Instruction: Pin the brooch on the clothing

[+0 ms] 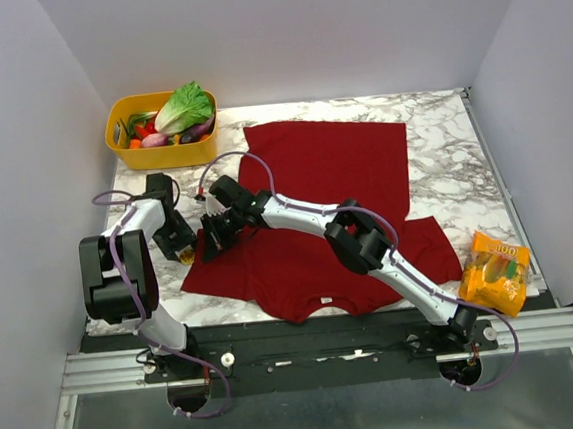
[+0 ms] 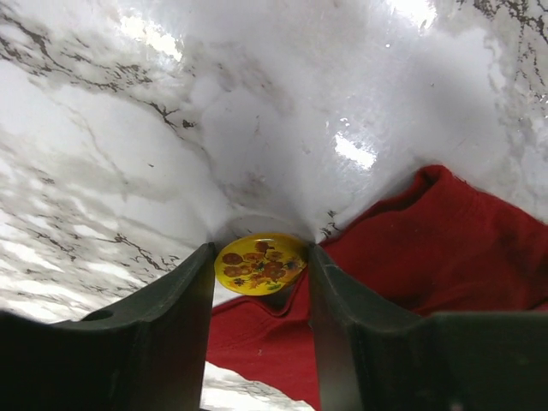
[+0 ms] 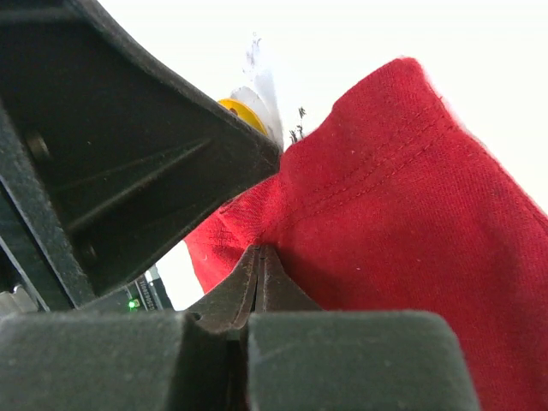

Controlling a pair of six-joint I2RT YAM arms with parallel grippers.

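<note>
At left end effector (image 2: 261,252): brooch (image 2: 259,265) face-up (clothing (image 1: 324,163) collar nearward).

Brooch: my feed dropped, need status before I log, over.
Left tool shut on brooch, at edge of shirt. Right tool shut, pinching its fabric. Brooch not yet pinned. Nothing in the way.

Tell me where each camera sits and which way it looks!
Top camera: above and behind the arms, looking down on the table; both arms show, left hand and right hand meeting at the red shirt.
Left wrist camera: on the left arm, looking down past its fingers at the brooch between them.
Right wrist camera: on the right arm, looking along its shut fingers pinching a shirt fold; the left hand shows.
Both wrist views share the brooch and shirt.
</note>
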